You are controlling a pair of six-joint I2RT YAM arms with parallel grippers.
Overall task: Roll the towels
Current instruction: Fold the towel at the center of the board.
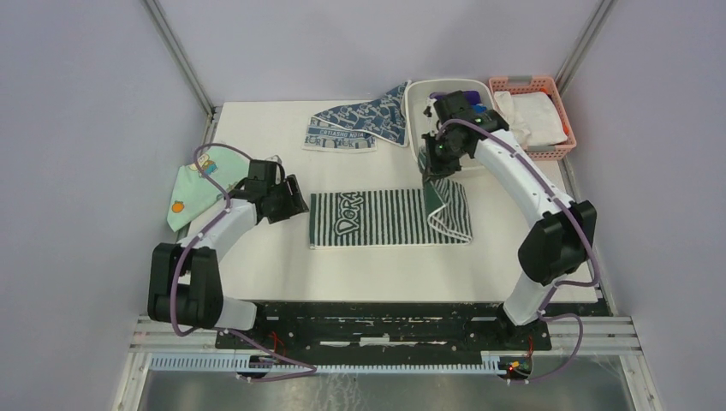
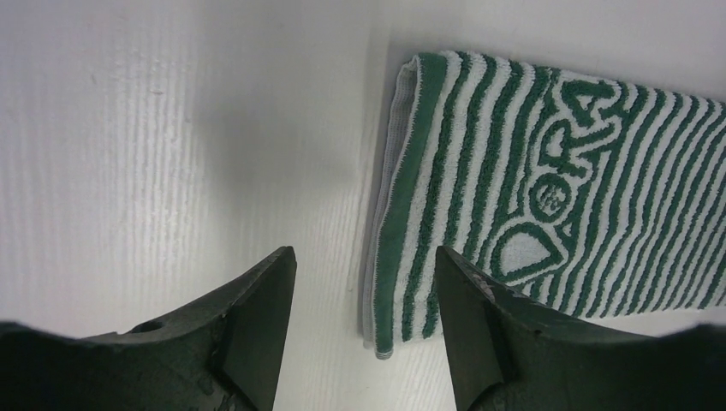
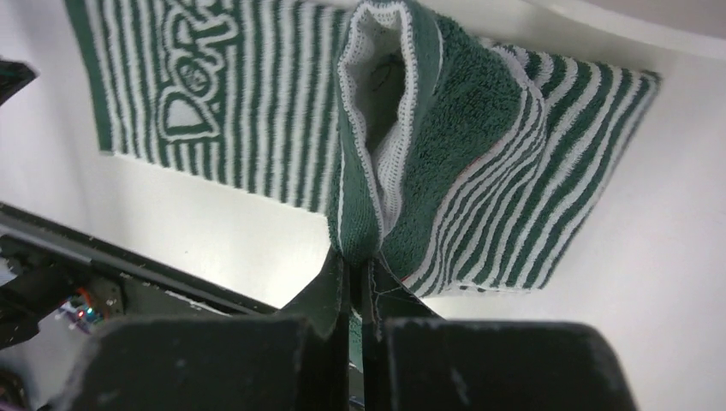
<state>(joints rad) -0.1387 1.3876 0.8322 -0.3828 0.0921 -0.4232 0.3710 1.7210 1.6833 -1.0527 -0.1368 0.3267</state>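
Note:
The dark green-and-white striped towel (image 1: 377, 218) with white lettering lies flat mid-table, folded to a strip. My right gripper (image 1: 438, 171) is shut on its right end and holds that end lifted and folded back over the strip; the pinched green hem (image 3: 368, 223) shows between the fingers in the right wrist view. My left gripper (image 1: 295, 201) is open and empty, just left of the towel's left edge (image 2: 398, 214), low over the table. The blue-grey patterned towel (image 1: 360, 124) with its white lettered band lies spread at the back of the table.
A mint-green cloth with cartoon print (image 1: 195, 190) lies at the left edge. A white bin (image 1: 414, 103) stands at the back right under my right wrist. A pink basket (image 1: 561, 128) with white cloth stands right of it.

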